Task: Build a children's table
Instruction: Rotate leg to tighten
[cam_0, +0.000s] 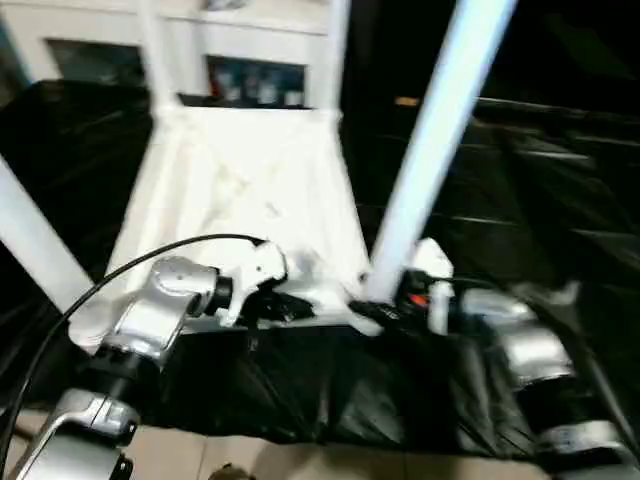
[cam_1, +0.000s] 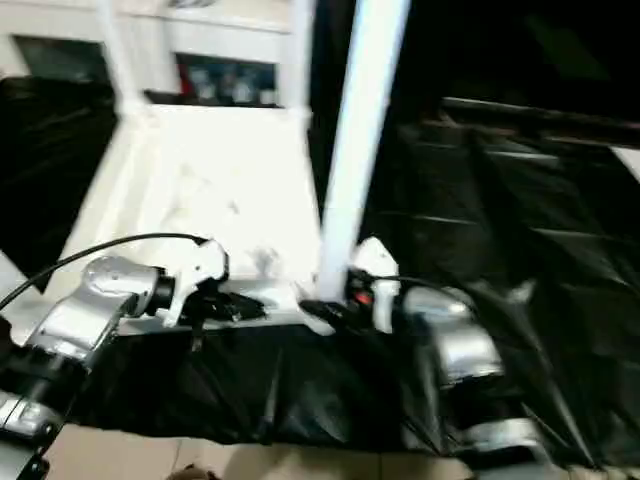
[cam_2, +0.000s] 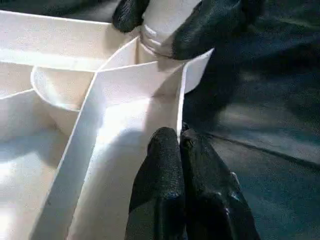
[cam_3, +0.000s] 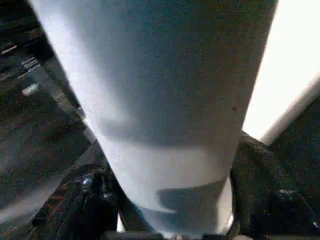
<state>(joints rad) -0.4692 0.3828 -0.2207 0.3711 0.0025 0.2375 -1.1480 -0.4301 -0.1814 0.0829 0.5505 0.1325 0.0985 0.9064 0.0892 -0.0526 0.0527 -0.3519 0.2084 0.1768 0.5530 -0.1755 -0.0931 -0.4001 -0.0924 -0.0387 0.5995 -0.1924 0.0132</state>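
Behind, cabinet (cam_0: 240, 60) beyond tabletop (cam_0: 250, 190).

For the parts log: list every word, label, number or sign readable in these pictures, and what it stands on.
None can be read.
The tabletop, the leg in the right gripper and the rib under the left gripper show bare white plastic.
The items behind the cabinet glass are too blurred to read.
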